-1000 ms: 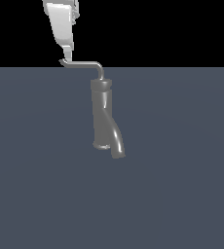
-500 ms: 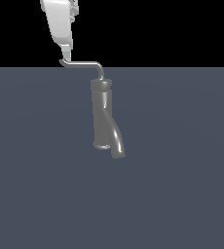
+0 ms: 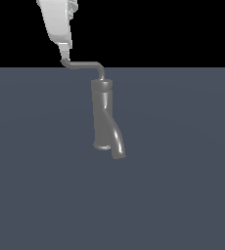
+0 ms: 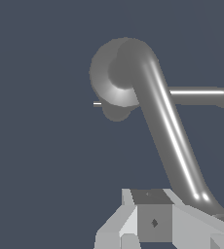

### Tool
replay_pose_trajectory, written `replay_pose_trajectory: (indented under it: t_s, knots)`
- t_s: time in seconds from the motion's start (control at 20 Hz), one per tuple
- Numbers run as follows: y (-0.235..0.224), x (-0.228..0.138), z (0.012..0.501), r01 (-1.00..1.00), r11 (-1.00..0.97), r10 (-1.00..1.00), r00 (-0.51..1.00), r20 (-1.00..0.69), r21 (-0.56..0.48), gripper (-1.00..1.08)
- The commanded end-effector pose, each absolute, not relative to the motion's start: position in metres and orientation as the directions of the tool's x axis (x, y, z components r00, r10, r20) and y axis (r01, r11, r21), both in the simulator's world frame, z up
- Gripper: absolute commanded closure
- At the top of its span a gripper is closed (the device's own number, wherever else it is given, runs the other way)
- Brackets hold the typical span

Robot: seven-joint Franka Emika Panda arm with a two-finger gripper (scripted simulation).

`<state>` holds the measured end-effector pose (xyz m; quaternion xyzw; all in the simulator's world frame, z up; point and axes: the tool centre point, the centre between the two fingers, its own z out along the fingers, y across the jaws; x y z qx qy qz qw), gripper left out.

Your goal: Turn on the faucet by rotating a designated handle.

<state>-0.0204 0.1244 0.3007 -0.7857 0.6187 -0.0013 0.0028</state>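
- The faucet is standing upright near the middle of the dark grey table, its thick curved spout sweeping down toward the exterior view's right.
- The handle, a thin bent rod, is rising from the capped top and reaching out level toward the exterior view's left, ending in a small upturned tip.
- The white claw is coming down from above onto that tip, its lowest part touching the rod's outer end or sitting just beside it.
- Whether the claw is clenched on the rod or only pressing against it cannot be told: the exterior view is showing a single narrow finger end, and the wrist view is catching only the pale finger bases.
- In the wrist view, the handle is running close past the claw's body, and the spout is lying crosswise beyond it.
- Judging by this, the approach is looking finished, with the claw placed at the lever's far end.
- The turning itself appears to have only just begun; no water or other sign of an open valve is showing.
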Motion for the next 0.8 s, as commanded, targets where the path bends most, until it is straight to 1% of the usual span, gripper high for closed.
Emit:
replay_pose_trajectory:
  t_s: [0.0, 0.2, 0.3, 0.75]
  knots:
    - [0.121, -0.030, 0.301, -0.973, -0.232, -0.973, 0.232, 0.000, 0.000, 1.08]
    - [0.119, -0.041, 0.301, -0.973, -0.232, -0.973, 0.232, 0.000, 0.000, 1.08]
    - [0.122, -0.037, 0.301, -0.972, -0.235, -0.972, 0.235, 0.001, -0.005, 1.08]
    - [0.094, -0.059, 0.301, -0.972, -0.234, -0.972, 0.234, 0.001, -0.003, 1.08]
